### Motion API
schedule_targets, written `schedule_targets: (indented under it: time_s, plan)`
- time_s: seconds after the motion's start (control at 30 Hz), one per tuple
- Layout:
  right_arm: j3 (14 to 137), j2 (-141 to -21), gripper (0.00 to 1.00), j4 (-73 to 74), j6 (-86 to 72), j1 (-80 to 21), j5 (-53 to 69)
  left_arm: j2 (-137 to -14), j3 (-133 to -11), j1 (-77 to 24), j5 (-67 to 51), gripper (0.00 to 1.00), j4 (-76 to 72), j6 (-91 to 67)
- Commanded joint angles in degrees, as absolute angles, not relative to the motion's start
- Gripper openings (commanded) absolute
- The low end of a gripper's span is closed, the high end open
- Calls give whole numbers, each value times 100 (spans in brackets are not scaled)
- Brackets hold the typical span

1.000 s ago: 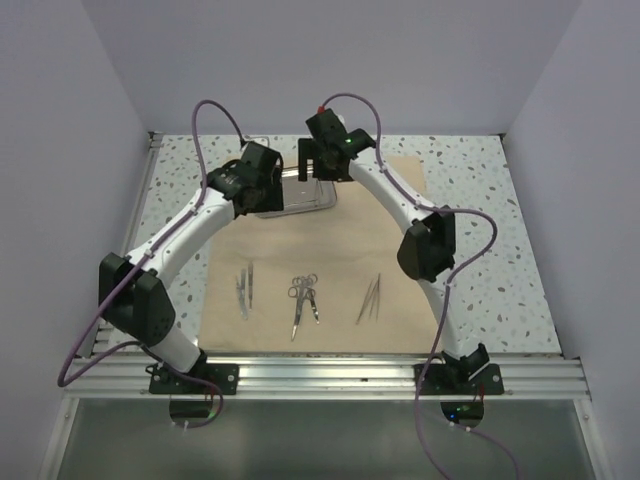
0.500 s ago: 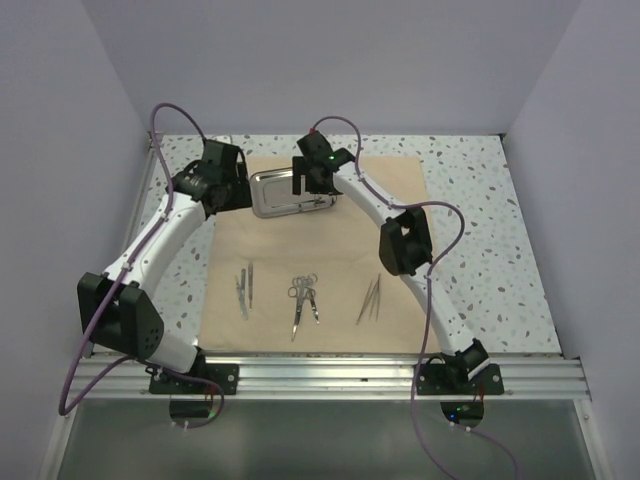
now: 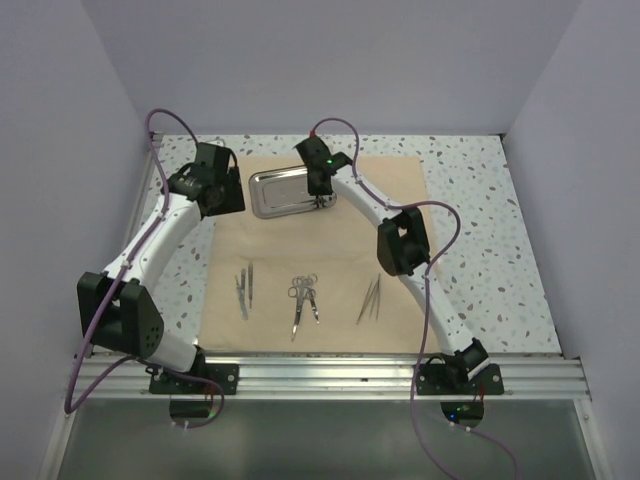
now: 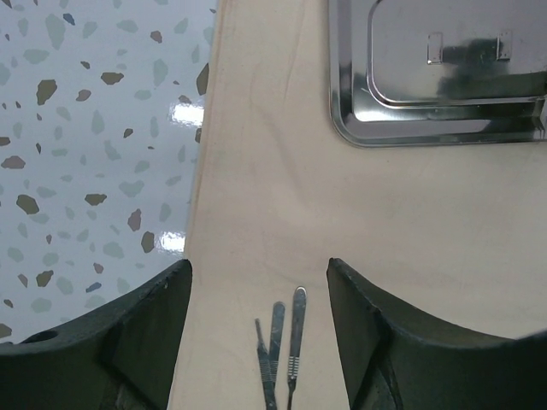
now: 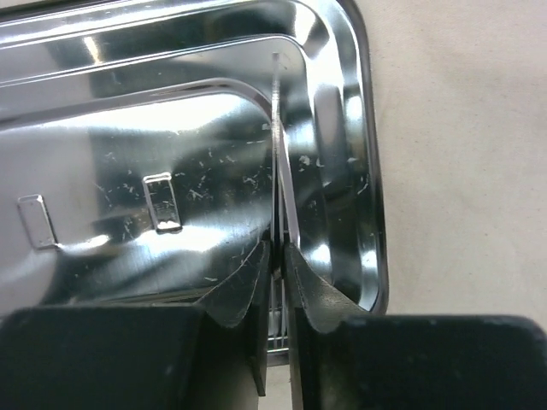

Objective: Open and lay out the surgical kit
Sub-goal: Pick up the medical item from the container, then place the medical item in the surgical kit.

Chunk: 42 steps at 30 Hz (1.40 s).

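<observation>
Right tool (image 5: 275, 249) pinches one thin metal instrument in the tray (image 5: 128, 128); left tool (image 4: 259, 275) spread over one cloth (image 4: 273, 205) with three instrument clusters (image 3: 303, 300).

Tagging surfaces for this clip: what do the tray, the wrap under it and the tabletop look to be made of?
Tray: polished metal, likely stainless steel; mirror reflections, fine scratches.
Wrap: beige matte cloth, probably woven; soft creases, no glare.
Tabletop: glossy speckled terrazzo-look surface, stone or laminate unclear; bright lamp highlights.

Mirror-glossy, finely scratched steel tray (image 5: 171, 128) on matt beige cloth (image 4: 256, 213) over a shiny speckled tabletop (image 4: 85, 128).
</observation>
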State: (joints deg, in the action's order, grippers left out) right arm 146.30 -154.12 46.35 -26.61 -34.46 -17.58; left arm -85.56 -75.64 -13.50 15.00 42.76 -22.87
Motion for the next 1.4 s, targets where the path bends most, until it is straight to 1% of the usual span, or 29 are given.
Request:
schedule_targets:
  time_s: [0.0,0.07,0.27,0.4,0.47,0.5,0.53,0.6,0.63,0.7,0.73,0.77,0.8,0.83,0.9,0.93,1.0,1.03,1.13,1.37]
  plan:
    - [14318,-15425,11,5220,-2496,-3472,-2153,-8464,-7506,-1292,1327,68,4008,-2136]
    - [14212,-15407,0,5343,-2443,-3480,-2241,-8464,-7497,-1283,1301,68,3990,-2127]
    - [14440,-15214,0,5283,-2391,-3507,-2145,-8341,-7278,-1274,1204,68,3885,-2048]
    - [14529,-14600,0,4931,-2356,-3498,-2030,-8323,-7137,-1274,985,68,3753,-2022]
    - [14152,-14038,0,4747,-2347,-3498,-2170,-8367,-7119,-1274,897,68,3692,-2021]
    - [13933,-13827,0,4685,-2347,-3489,-2241,-8385,-7128,-1274,809,68,3665,-2021]
    - [13400,-13347,0,4632,-2338,-3498,-2380,-8402,-7128,-1274,765,68,3622,-2013]
    - [12765,-12861,0,4492,-2347,-3489,-2513,-8429,-7180,-1274,738,68,3612,-1978]
    - [12066,-12563,0,4422,-2373,-3498,-2618,-8429,-7198,-1274,721,68,3586,-1951]
    - [11315,-11702,0,4228,-2434,-3498,-2707,-8420,-7207,-1274,686,68,3568,-1960]
    - [10572,-11429,0,4167,-2495,-3489,-2742,-8411,-7190,-1274,677,68,3542,-1960]
    - [10234,-10878,0,4079,-2531,-3489,-2760,-8394,-7137,-1274,659,68,3525,-2012]
    - [9900,-10628,0,4052,-2583,-3498,-2786,-8394,-7111,-1274,616,68,3507,-2030]
    - [9287,-10408,0,4069,-2723,-3498,-2786,-8385,-7067,-1274,589,68,3472,-2065]
    - [8704,-9777,0,4166,-2934,-3498,-2629,-8358,-6961,-1274,519,67,3454,-2100]
    - [8118,-9565,0,4192,-3162,-3498,-2541,-8341,-6926,-1274,484,67,3428,-2109]
    - [7526,-9056,0,4105,-3496,-3507,-2182,-8332,-6829,-1274,413,67,3402,-2118]
    - [6967,-8914,0,4044,-3594,-3507,-2067,-8332,-6803,-1274,387,67,3393,-2127]
    - [6217,-8544,0,3797,-3857,-3533,-1732,-8358,-6750,-1274,404,67,3454,-2179]
    - [5450,-8078,0,3446,-4174,-3577,-1661,-8183,-6811,-1283,457,66,3594,-2294]
